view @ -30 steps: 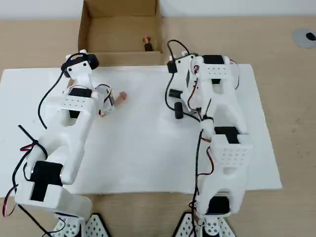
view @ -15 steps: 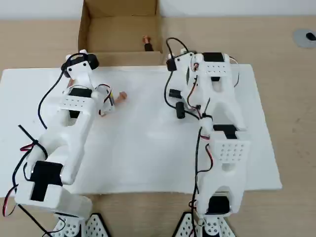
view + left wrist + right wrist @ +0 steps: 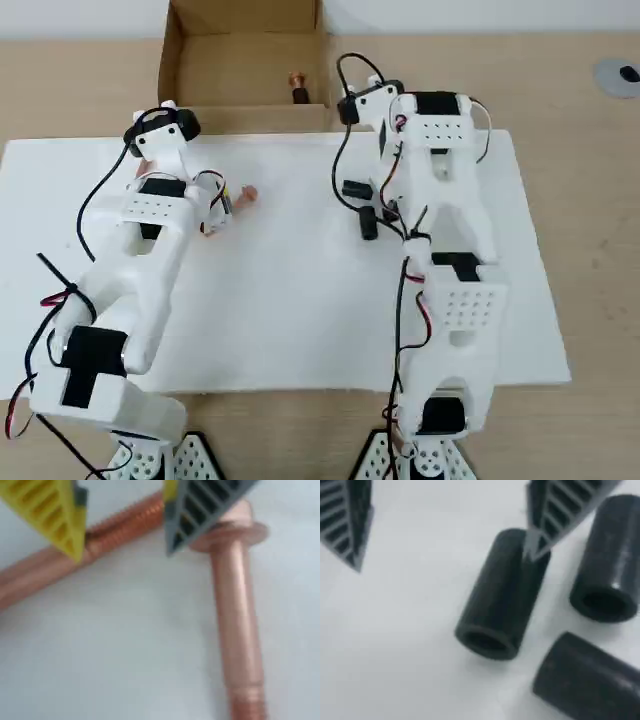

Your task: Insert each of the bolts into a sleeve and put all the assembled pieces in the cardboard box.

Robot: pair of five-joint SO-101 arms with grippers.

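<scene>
Copper bolts (image 3: 246, 194) lie on the white sheet (image 3: 300, 320), left of centre in the upper half of the high view, just beside the tip of the left arm. In the left wrist view the threaded bolt (image 3: 125, 522) runs across between the two fingers of the left hand (image 3: 124, 550). The hand is spread wide, one finger on each side of the shaft, and grips nothing. The flanged bolt (image 3: 235, 610) lies close by, its head next to the grey finger (image 3: 200, 505). That finger hides whether the two bolts touch.

Black sleeves (image 3: 369, 222) lie right of centre in the high view, under the right arm. The right wrist view shows three of them on their sides, near each other. The middle sleeve (image 3: 502, 595) sits between the fingers of the right hand (image 3: 445, 562), which is wide apart and holds nothing. One fingertip (image 3: 537, 550) is at the sleeve's far end; I cannot tell if it touches.

The cardboard box (image 3: 172, 60) stands at the top of the high view. An assembled piece (image 3: 297, 88) lies inside it by the near wall. The sheet covers the wooden desk (image 3: 580, 150).
</scene>
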